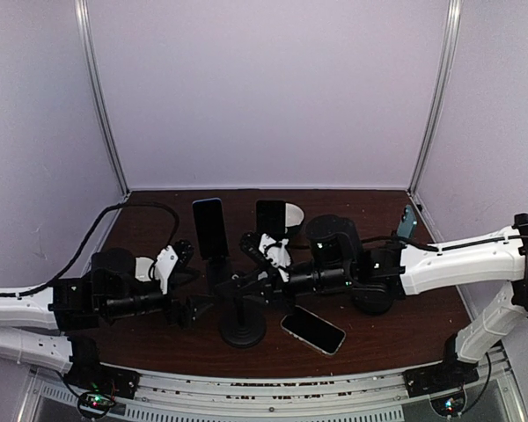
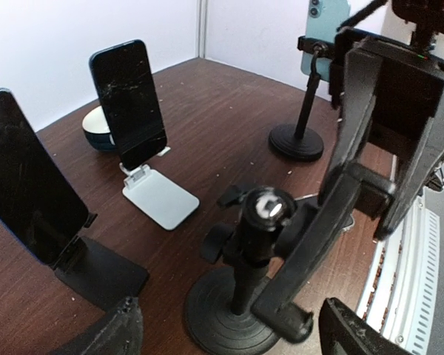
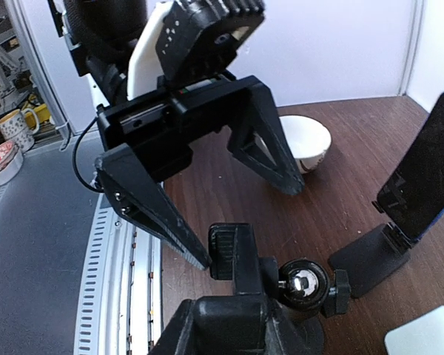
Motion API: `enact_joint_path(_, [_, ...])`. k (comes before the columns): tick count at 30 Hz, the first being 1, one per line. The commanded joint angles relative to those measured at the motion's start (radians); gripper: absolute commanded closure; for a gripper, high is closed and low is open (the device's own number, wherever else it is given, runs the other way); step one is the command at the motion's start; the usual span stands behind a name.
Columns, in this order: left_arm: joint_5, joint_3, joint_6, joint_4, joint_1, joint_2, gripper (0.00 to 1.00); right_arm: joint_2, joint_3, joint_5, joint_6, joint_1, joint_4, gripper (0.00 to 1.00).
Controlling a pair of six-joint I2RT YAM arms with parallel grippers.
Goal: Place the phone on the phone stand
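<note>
The phone lies flat on the brown table, right of the black phone stand. The stand has a round base, a ball head and a clamp bracket. My right gripper is shut on that clamp bracket and holds it tilted beside the post. My left gripper is open, facing the stand from the left. Its fingers are left of the base without touching it. In the right wrist view one left fingertip comes very close to the clamp.
Two dark phones stand propped on other stands behind the arms. A white bowl sits next to them. A teal phone on a tall stand is at the back right. The table's front edge runs just below the flat phone.
</note>
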Motion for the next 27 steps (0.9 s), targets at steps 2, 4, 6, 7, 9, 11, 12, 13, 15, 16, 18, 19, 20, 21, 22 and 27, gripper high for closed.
enact_joint_path(2, [0.181, -0.008, 0.11, 0.165, 0.024, 0.049, 0.15, 0.114, -0.044, -0.198, -0.064, -0.05, 0.083, 0.85])
enact_joint_path(4, [0.204, 0.007, 0.117, 0.144, 0.024, 0.081, 0.18, 0.124, -0.072, -0.196, -0.061, -0.061, 0.1, 0.85])
enact_joint_path(6, [0.247, -0.001, 0.117, 0.164, 0.024, 0.093, 0.24, 0.114, -0.097, -0.185, -0.068, -0.062, 0.102, 0.85])
enact_joint_path(7, [0.27, -0.012, 0.115, 0.187, 0.024, 0.093, 0.26, 0.111, -0.112, -0.185, -0.07, -0.065, 0.11, 0.84])
enact_joint_path(9, [0.295, -0.028, 0.121, 0.22, 0.024, 0.093, 0.31, 0.101, -0.143, -0.186, -0.069, -0.074, 0.136, 0.84])
enact_joint_path(11, [0.293, -0.028, 0.138, 0.228, 0.026, 0.097, 0.36, 0.1, -0.163, -0.184, -0.061, -0.083, 0.156, 0.84])
enact_joint_path(12, [0.293, -0.027, 0.148, 0.233, 0.026, 0.099, 0.39, 0.101, -0.166, -0.182, -0.061, -0.084, 0.157, 0.84])
enact_joint_path(13, [0.294, -0.025, 0.157, 0.243, 0.026, 0.101, 0.42, 0.103, -0.164, -0.18, -0.064, -0.085, 0.155, 0.83])
enact_joint_path(15, [0.297, -0.027, 0.176, 0.266, 0.026, 0.108, 0.46, 0.104, -0.155, -0.181, -0.066, -0.085, 0.151, 0.83])
enact_joint_path(16, [0.295, -0.023, 0.184, 0.267, 0.028, 0.114, 0.51, 0.104, -0.154, -0.18, -0.066, -0.084, 0.157, 0.83])
enact_joint_path(18, [0.315, -0.015, 0.195, 0.26, 0.046, 0.13, 0.63, 0.105, -0.153, -0.17, -0.073, -0.085, 0.16, 0.83])
enact_joint_path(19, [0.338, -0.013, 0.195, 0.262, 0.062, 0.137, 0.7, 0.106, -0.151, -0.164, -0.075, -0.087, 0.158, 0.82])
enact_joint_path(20, [0.37, -0.011, 0.194, 0.263, 0.074, 0.147, 0.73, 0.104, -0.15, -0.16, -0.076, -0.089, 0.153, 0.82])
enact_joint_path(21, [0.392, -0.006, 0.195, 0.265, 0.082, 0.155, 0.73, 0.102, -0.152, -0.158, -0.074, -0.09, 0.154, 0.82])
enact_joint_path(22, [0.412, 0.0, 0.202, 0.265, 0.086, 0.165, 0.74, 0.099, -0.153, -0.156, -0.073, -0.092, 0.154, 0.82])
enact_joint_path(27, [0.487, 0.067, 0.224, 0.227, 0.087, 0.227, 1.0, 0.091, -0.155, -0.064, -0.061, -0.096, 0.148, 0.7])
